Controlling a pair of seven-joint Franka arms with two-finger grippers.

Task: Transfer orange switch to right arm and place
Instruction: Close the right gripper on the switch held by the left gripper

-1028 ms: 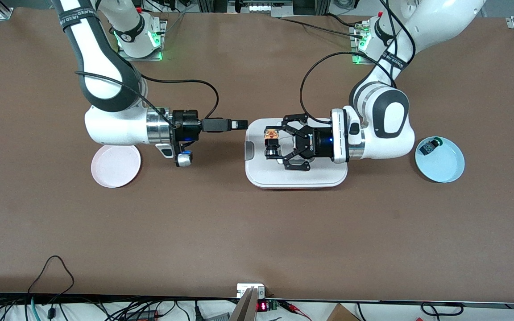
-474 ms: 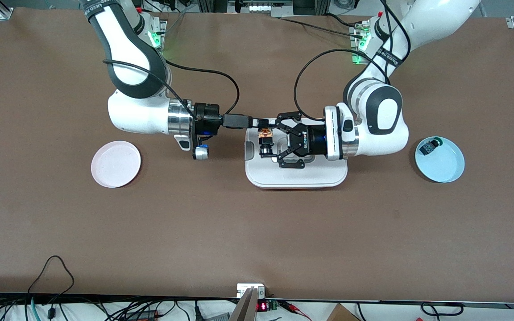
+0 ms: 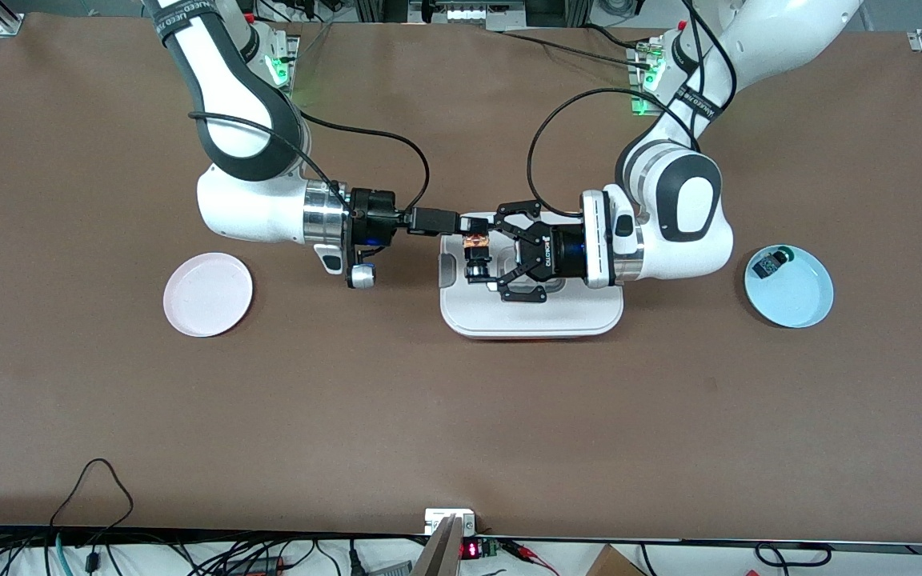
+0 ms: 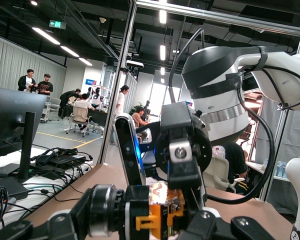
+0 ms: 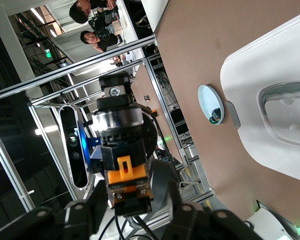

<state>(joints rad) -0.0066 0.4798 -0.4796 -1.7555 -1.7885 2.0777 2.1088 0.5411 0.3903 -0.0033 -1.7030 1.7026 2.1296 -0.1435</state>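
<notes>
Bare table (image 3: 445, 416) apparently around white tray (image 3: 533, 320)

White arms (image 3: 253, 210) with black joints, silver cuff, black cables

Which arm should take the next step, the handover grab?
Right. The left gripper holds the orange switch over the white tray; the right gripper is level with it, tips right at the switch.

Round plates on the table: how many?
2: a round pink plate at the right arm's end, and a round light-blue plate at the left arm's end, holding a small black switch.
</notes>
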